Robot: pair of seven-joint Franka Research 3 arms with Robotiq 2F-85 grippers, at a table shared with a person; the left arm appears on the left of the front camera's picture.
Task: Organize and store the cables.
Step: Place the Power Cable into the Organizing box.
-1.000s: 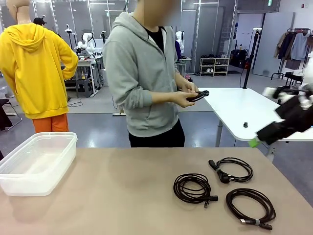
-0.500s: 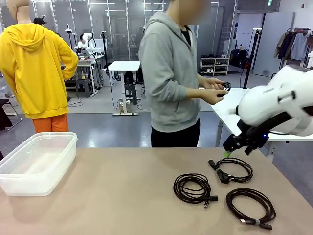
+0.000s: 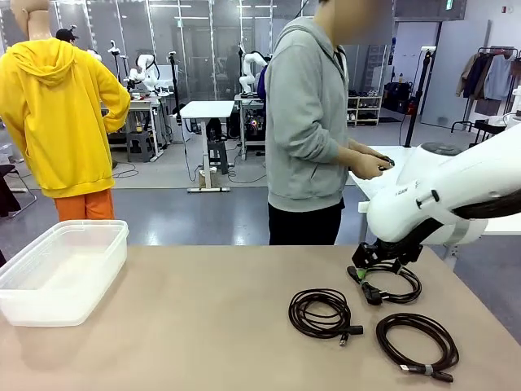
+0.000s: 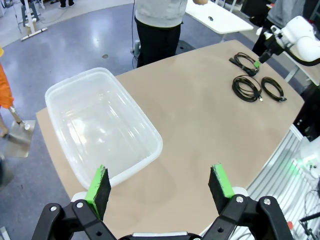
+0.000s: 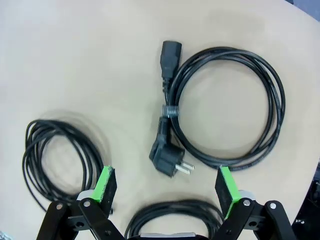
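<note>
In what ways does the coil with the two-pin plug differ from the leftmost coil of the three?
The plug coil has few turns around a wide hollow; the leftmost coil is wound in many tight turns. The plug coil carries bulky plug ends; the leftmost coil ends in a small connector. Both are dark and lie flat.

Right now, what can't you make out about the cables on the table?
Front view: the right arm covers part of the far cable.
Front view: the dark thing in the person's hands is too small to name.
Right wrist view: the near cable is cut off by the bottom edge and the right pincer.
Right wrist view: the left cable is blurred; its plug ends are unclear.
</note>
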